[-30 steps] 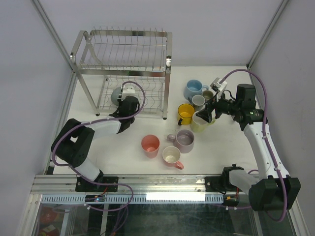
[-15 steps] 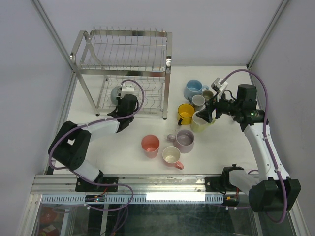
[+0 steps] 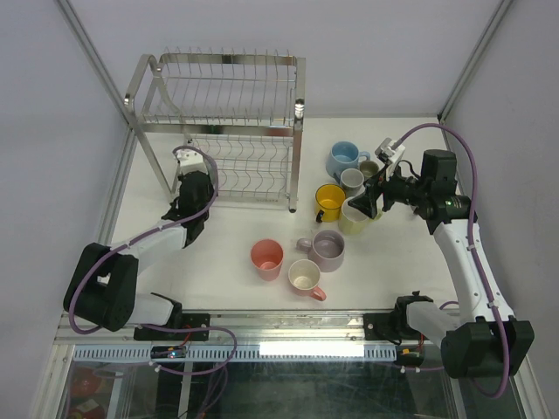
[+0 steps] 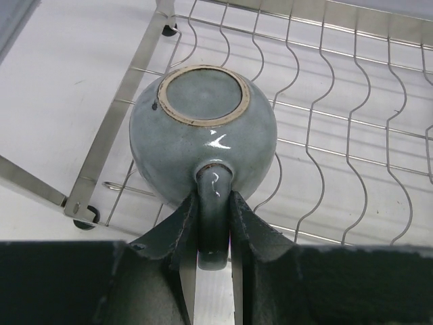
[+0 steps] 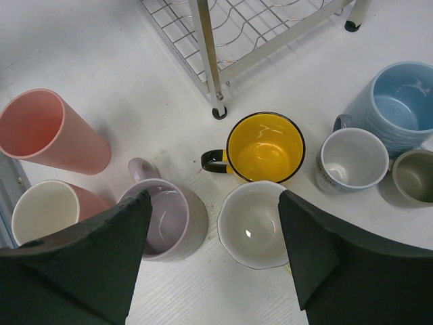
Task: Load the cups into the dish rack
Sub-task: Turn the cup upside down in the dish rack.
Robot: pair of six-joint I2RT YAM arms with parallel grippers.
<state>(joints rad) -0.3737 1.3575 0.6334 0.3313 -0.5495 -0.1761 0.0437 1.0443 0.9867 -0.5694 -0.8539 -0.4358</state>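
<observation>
At the near left corner of the dish rack (image 3: pixel 218 113), over its lower wire shelf (image 4: pixel 338 135), a grey-blue mug (image 4: pixel 203 128) is turned upside down, with its unglazed foot ring facing the left wrist camera. The left end effector (image 4: pixel 213 203) is clamped on the handle of this mug, one finger on each side. I cannot tell if the mug rests on the wires or hangs just above them.

To the right of the rack, the other cups stand upright on the white tabletop (image 3: pixel 236 244). The right end effector (image 5: pixel 215 203) hovers over them with its fingers wide apart and holds nothing. Below it stands a pale cup (image 5: pixel 252 222), with a lilac mug (image 5: pixel 166 217) just beside it and a yellow mug (image 5: pixel 265 149) behind. Further right are a small white mug (image 5: pixel 353 159), a light blue mug (image 5: pixel 402 101) and an olive cup (image 5: pixel 413 175), close together. A salmon pink cup (image 5: pixel 47 132) and a cream-lined pink mug (image 5: pixel 44 210) stand to the left.
</observation>
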